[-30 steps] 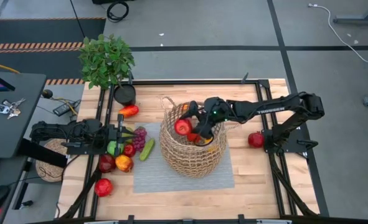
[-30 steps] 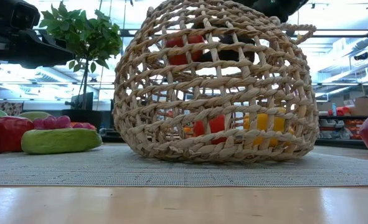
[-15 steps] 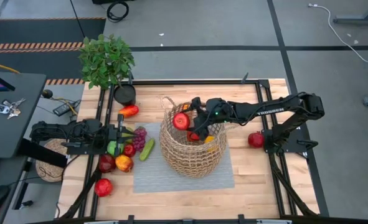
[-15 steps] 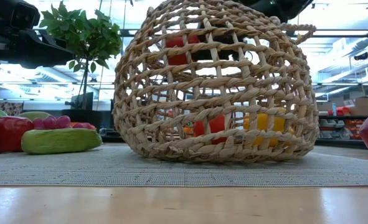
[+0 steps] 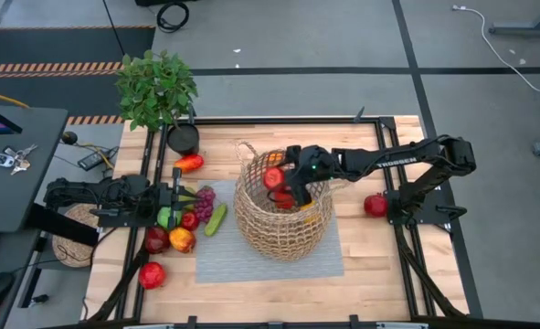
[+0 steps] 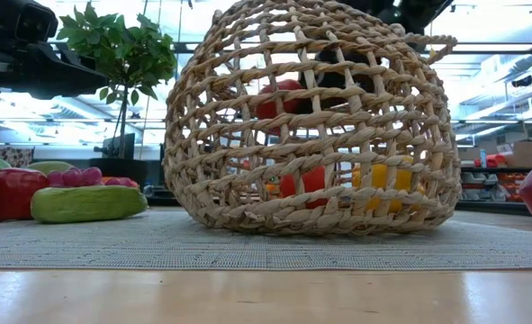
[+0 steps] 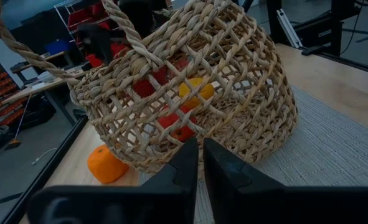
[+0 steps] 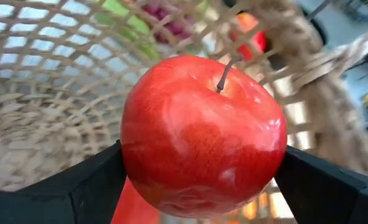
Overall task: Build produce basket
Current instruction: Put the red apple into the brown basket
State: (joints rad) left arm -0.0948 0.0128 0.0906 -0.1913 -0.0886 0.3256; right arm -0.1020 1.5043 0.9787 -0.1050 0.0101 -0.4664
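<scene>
Wooden table [image 5: 370, 265] — grey mat [image 5: 251, 260] under basket [image 5: 279, 228]

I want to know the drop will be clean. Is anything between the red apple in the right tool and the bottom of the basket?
No barrier. The right tool holds the apple inside the basket mouth, below its rim. Produce already lies on the bottom: a red piece and a yellow one, so it would land on those.

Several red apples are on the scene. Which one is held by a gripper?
The red apple over the basket, clamped in the right gripper. The other apples lie free on the table.
</scene>
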